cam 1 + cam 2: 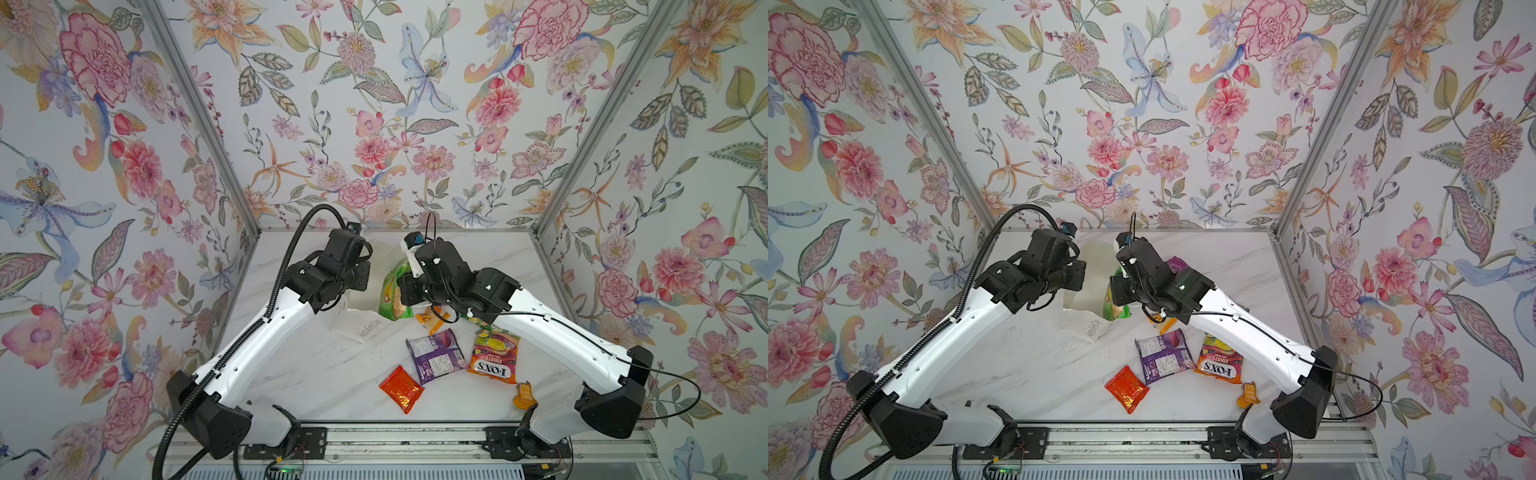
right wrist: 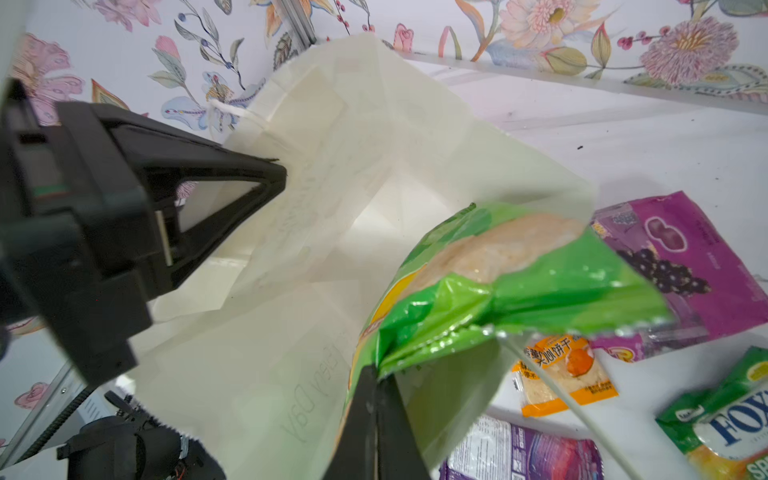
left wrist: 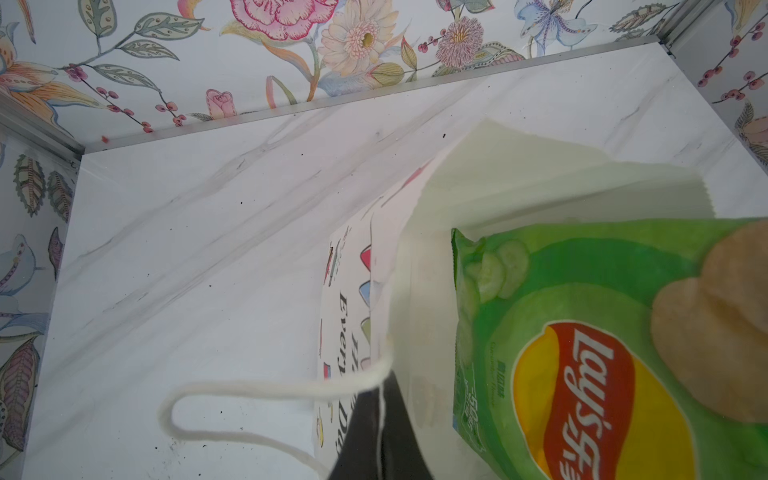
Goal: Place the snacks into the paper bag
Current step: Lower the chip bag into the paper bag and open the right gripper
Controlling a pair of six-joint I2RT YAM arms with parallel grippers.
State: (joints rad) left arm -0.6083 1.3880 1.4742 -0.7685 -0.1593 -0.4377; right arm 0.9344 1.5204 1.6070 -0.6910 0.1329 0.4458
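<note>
Right gripper is clenched on one crimped end of the green chips bag, so the packet sticks out ahead of it, long axis pointing away from me toward the open mouth of the paper bag. My left gripper is clamped on the paper bag's wall right by the cord handle, propping that side up so the mouth gapes.

In both top views the chips bag sits at the centre of the frame between my two wrists, with the white paper bag touching it on its left. The wrists hide both grippers there.

From the left wrist view, the free end of the chips bag looks to be over the lip, with the bag's inner walls behind it; how deep it sits I cannot tell. I judge the coming move to be a push straight along the packet's length into the bag, and my right arm is the one placed for it.

Other snacks lie on the surface at lower centre-right of the frame: a purple packet, an orange candy bag and a red foil pack.
</note>
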